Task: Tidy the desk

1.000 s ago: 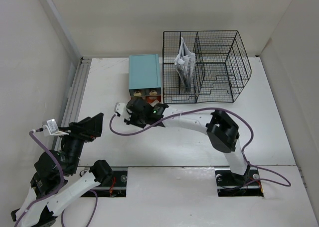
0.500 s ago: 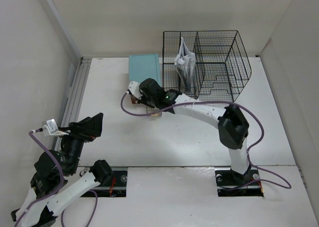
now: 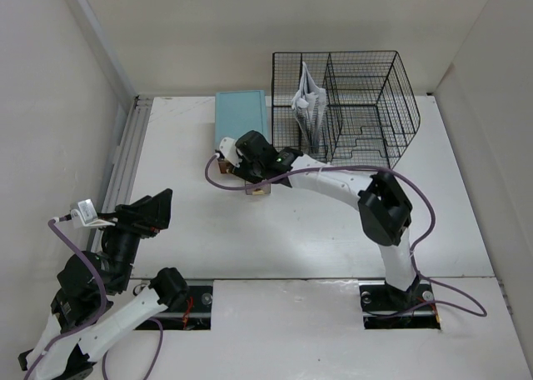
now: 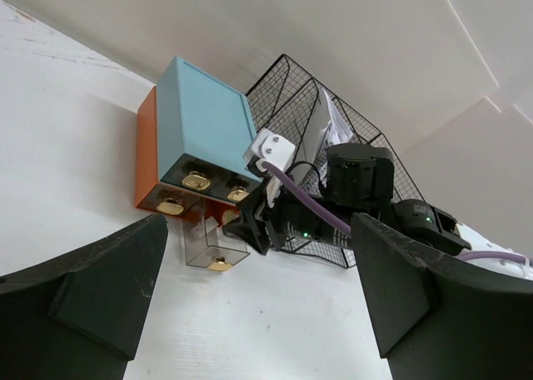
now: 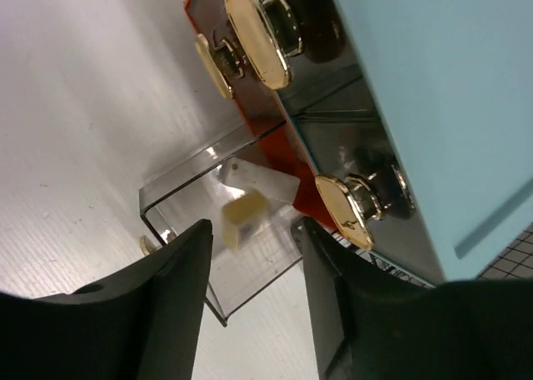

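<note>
My jaws stand wide apart, one dark finger (image 4: pixel 92 297) at each lower corner, with nothing between them. Ahead, on the white desk (image 4: pixel 75 147), is a teal-topped drawer box (image 4: pixel 204 122) with an orange side and gold handles (image 4: pixel 196 181). Its clear drawer (image 4: pixel 204 242) is pulled out. The right arm (image 4: pixel 358 176), black, carrying a white mount (image 4: pixel 271 151) and a purple cable (image 4: pixel 308 209), sits just beside that drawer. Behind stands a black wire rack (image 4: pixel 291 88) holding papers (image 4: pixel 337 130).
</note>
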`<state>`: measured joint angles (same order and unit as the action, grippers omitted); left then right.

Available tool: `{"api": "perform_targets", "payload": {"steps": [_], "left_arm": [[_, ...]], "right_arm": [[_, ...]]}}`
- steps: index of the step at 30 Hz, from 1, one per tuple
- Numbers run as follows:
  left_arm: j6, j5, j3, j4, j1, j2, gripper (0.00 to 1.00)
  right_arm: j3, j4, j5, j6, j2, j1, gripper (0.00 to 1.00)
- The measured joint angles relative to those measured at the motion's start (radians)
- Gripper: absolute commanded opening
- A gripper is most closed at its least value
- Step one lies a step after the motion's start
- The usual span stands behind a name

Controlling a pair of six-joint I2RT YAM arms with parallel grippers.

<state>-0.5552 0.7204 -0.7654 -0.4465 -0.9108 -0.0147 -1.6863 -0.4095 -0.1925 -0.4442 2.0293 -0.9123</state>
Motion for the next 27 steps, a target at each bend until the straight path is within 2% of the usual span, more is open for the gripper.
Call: {"api": "perform_targets", "payload": {"steps": [1, 3, 4, 5, 6, 7, 8, 11, 13, 16, 21, 24, 27], "left_arm": [[0.000, 0.000, 0.000, 0.000, 0.000, 0.000, 0.91], [0.000, 0.000, 0.000, 0.000, 0.000, 0.000, 0.91], [0.000, 0.000, 0.000, 0.000, 0.000, 0.000, 0.91], [0.000, 0.000, 0.000, 0.000, 0.000, 0.000, 0.91], [0.000, 0.000, 0.000, 0.000, 0.000, 0.000, 0.91], [0.000, 0.000, 0.000, 0.000, 0.000, 0.000, 0.91], [0.000, 0.000, 0.000, 0.000, 0.000, 0.000, 0.91], [0.000, 0.000, 0.000, 0.000, 0.000, 0.000, 0.91], [0.000, 0.000, 0.000, 0.000, 0.000, 0.000, 0.91], [0.000, 0.000, 0.000, 0.000, 0.000, 0.000, 0.91], [0.000, 0.001, 0.000, 0.000, 0.000, 0.000, 0.91], [0.000, 0.002, 0.000, 0.000, 0.000, 0.000, 0.91], [0.000, 0.003, 0.000, 0.000, 0.000, 0.000, 0.91]], "right_arm": [[0.000, -0.005, 0.006, 0.002, 0.004, 0.000, 0.61], [0.000, -0.010, 0.011, 0.003, 0.009, 0.000, 0.61], [0.000, -0.011, 0.014, 0.004, 0.009, 0.000, 0.60], [0.000, -0.011, 0.013, 0.005, 0.009, 0.000, 0.53], [0.000, -0.010, 0.016, 0.005, 0.009, 0.000, 0.41], [0.000, -0.009, 0.019, 0.003, 0.009, 0.000, 0.24], [0.000, -0.009, 0.027, 0.005, 0.009, 0.000, 0.00], [0.014, 0.006, 0.080, 0.010, 0.000, 0.001, 0.00], [0.024, -0.001, 0.168, 0.003, -0.014, 0.009, 0.00], [0.022, -0.034, 0.366, -0.037, -0.026, 0.031, 0.00], [-0.090, -0.233, 0.683, -0.185, 0.013, 0.100, 0.00], [-0.140, -0.295, 0.754, -0.236, 0.050, 0.127, 0.00], [-0.141, -0.332, 0.757, -0.248, 0.080, 0.132, 0.00]]}}
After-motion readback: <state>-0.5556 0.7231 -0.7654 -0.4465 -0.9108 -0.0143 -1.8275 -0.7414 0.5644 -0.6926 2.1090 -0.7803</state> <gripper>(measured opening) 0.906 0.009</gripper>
